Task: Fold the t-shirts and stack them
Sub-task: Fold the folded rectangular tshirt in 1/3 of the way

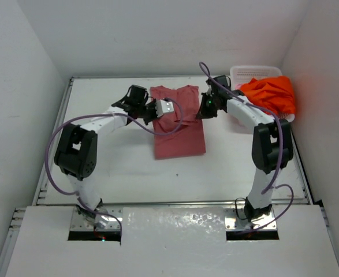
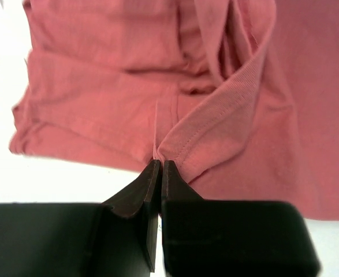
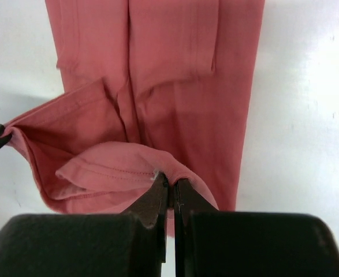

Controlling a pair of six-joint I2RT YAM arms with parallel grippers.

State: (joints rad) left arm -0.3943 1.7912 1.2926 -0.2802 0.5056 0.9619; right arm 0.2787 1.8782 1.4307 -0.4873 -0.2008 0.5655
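- Left gripper (image 2: 159, 164): jaws fully closed, nipping a stitched hem fold of the rose-red t-shirt (image 1: 179, 130) right at the tips. The cloth rises from the pinch as a raised ridge running ahead and to the right.
- Ahead of the left tips and to their left, the rest of that shirt lies mostly flat on the white table (image 1: 129, 167), creased, with a folded-in band just past the pinch.
- Top view: the left gripper sits at the shirt's left edge, toward the far end. The shirt body runs from there back toward the arm bases.
- The rose-red t-shirt lies between the two grippers, each clamped on one of its side edges.
- Right gripper (image 3: 170, 182): jaws shut tight, thin hem of the same shirt caught between the tips. A stitched edge curls up and over just left of the tips.
- Ahead of the right tips the shirt runs away as a long strip, flat on the table. Bare table shows to the right of the tips.
- At the far left of the right wrist view, the left gripper's dark tips hold the opposite edge, pulled to a point.
- Orange t-shirt (image 1: 270, 95): bunched and unfolded, well off to the right gripper's outer side, heaped over the white basket (image 1: 251, 71). Neither gripper touches it.
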